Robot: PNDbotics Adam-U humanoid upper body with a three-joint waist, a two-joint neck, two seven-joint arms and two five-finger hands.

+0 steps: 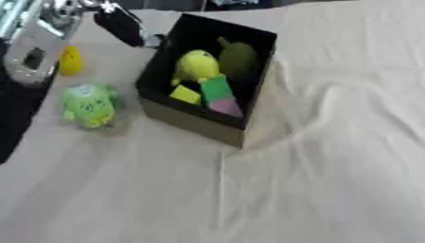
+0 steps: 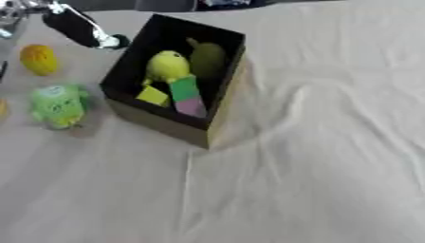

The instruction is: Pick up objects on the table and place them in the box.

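Black box (image 1: 249, 124) at upper centre on a pale cloth-covered table (image 1: 315, 180), holding a yellow ball (image 1: 198, 64), dark green fruit (image 1: 238, 57) and coloured blocks (image 1: 217, 95), green toy (image 2: 56, 105) and yellow-orange object (image 2: 38, 59) left of it, left hand (image 2: 79, 27) at upper left near the box's corner, finger state cannot be told.

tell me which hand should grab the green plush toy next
Left, probably. The left hand shows at the upper left, on the side of the black box where the green plush toy lies. No right hand shows.
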